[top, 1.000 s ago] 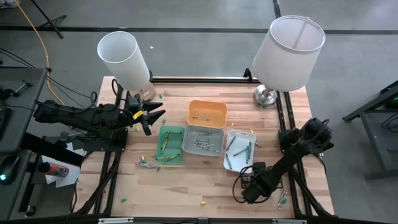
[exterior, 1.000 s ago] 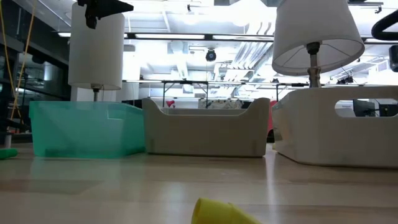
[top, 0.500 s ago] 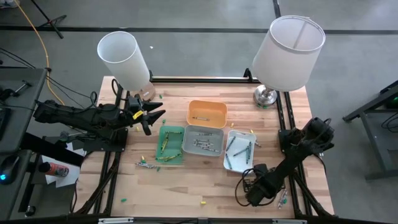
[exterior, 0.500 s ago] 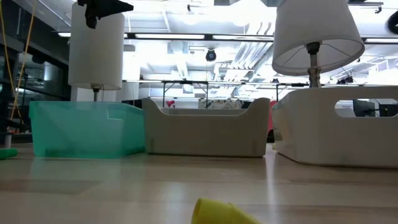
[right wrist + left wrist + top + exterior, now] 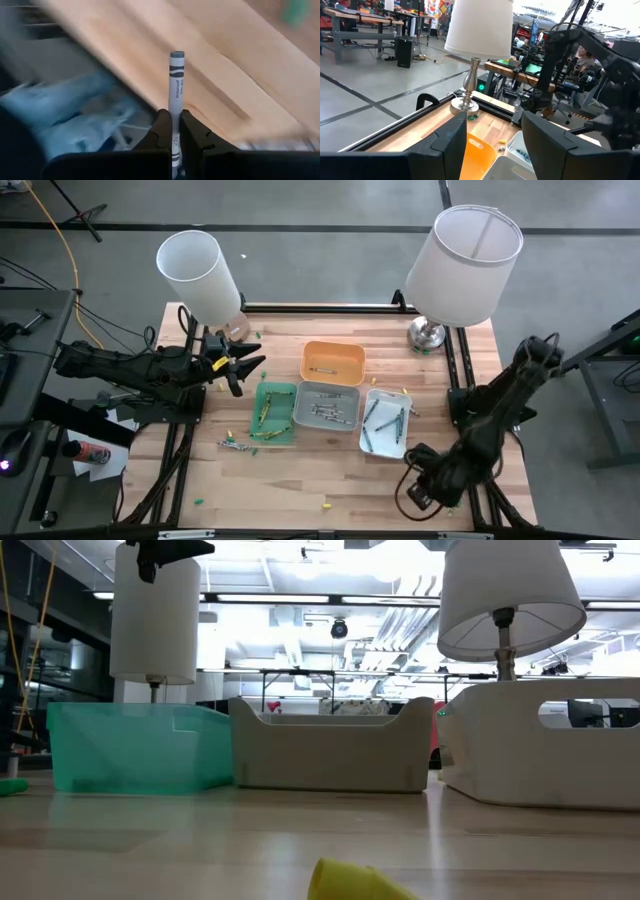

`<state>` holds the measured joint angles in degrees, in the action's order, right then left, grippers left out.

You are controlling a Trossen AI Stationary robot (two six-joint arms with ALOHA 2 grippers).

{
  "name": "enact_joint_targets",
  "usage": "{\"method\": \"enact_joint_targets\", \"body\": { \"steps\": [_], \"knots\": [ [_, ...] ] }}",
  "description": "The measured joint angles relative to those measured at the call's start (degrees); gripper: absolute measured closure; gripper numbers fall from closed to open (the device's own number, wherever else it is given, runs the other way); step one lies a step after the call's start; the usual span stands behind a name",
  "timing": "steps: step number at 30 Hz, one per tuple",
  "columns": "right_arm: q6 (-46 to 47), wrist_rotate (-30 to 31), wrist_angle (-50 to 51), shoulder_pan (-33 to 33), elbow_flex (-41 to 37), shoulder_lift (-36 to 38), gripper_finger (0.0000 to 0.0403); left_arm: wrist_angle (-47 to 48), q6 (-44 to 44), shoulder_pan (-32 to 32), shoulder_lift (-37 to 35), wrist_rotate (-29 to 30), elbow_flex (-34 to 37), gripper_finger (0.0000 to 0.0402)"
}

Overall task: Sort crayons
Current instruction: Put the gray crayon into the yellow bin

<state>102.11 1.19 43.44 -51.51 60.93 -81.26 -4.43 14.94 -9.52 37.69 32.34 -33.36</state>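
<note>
I get one overhead straight down, one table-level facing the trays (image 5: 330, 755), shared with overhead; two wrist close-ups.

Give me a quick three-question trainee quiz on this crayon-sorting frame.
1. True or false: the right gripper is shut on a crayon.
2. Which tray lies farthest from the robot's base? A: green tray; B: orange tray; C: grey tray.
3. Fill in: the left gripper hangs above the table near the white ____, with nothing between its fingers.

Key: 1 true; 2 B; 3 lamp.
</note>
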Motion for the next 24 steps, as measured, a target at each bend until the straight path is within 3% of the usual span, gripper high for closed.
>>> {"method": "enact_joint_targets", "body": {
  "steps": [8, 14, 19, 24],
  "knots": [
    [-31.12, 5.34, -9.34, 10.35, 0.07, 5.51, 0.0402, -1.7, 2.99, -0.02, 0.02, -2.41, 0.0, 0.0227],
    [-59.87, 5.4, -19.55, 23.92, 0.07, 3.05, 0.0402, -5.76, 2.96, -0.02, 0.0, -4.15, 0.0, 0.0227],
    [-82.95, 4.13, -36.01, 34.56, 0.07, -0.56, 0.0402, -6.67, 2.93, -0.02, 0.04, -4.15, 0.0, 0.0227],
    [-90.53, 2.06, -50.89, 41.78, 0.09, -2.42, 0.0402, -9.61, 1.11, -0.02, 2.81, -4.4, 0.0, 0.0227]
  ]
}}
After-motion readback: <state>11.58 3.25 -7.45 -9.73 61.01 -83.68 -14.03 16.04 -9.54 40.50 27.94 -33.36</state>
